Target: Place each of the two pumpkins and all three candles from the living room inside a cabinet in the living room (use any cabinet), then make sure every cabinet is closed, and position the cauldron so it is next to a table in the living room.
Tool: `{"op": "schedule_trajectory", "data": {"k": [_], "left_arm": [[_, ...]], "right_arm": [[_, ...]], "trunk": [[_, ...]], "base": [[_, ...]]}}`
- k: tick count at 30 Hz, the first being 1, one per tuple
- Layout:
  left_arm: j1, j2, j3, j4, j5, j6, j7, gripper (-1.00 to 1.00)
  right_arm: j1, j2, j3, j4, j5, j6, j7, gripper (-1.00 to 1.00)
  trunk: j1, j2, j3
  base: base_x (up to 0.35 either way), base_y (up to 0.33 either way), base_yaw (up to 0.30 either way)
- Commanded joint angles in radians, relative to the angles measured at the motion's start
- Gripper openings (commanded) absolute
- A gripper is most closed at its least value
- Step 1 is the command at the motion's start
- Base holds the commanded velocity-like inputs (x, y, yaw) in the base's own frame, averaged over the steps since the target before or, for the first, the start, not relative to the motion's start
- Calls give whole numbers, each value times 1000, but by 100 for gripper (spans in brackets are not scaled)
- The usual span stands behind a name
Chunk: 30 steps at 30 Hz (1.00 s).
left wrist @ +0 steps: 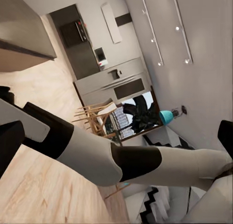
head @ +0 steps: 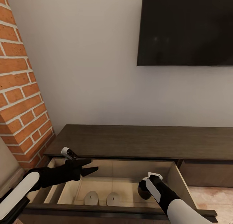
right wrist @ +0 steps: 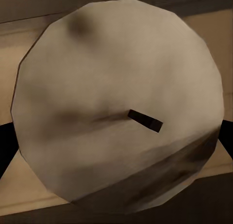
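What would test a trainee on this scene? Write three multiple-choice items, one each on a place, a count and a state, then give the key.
1. Where is the right gripper?
A. on the cabinet top
B. down in the drawer
C. at the TV

2. How many candles lie loose on the drawer floor?
A. one
B. two
C. four

3. The drawer is:
A. pulled open
B. shut
C. lifted out

Key:
1 B: the head view shows the arm reaching below the drawer's rim.
2 B: two pale candles lie side by side on the drawer floor.
3 A: the drawer's pale inside shows in front of the dark cabinet.
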Motion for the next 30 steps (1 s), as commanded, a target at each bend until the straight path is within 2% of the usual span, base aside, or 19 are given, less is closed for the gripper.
{"op": "schedule_trajectory", "data": {"k": [1, 9, 30], "left_arm": [[0, 1, -3, 0, -2, 2, -18, 100], [2, 2, -5, 3, -5, 2, -41, 100], [2, 2, -5, 5, -5, 2, -42, 100]], "right_arm": [[-1, -1, 7, -2, -10, 2, -9, -100], [-1, -1, 7, 0, -9, 1, -9, -100], [-1, 14, 7, 1, -9, 1, -9, -100]], "trunk": [[0, -1, -5], [0, -1, -5], [0, -1, -5]], "base": [[0, 0, 0], [0, 0, 0], [57, 0, 0]]}}
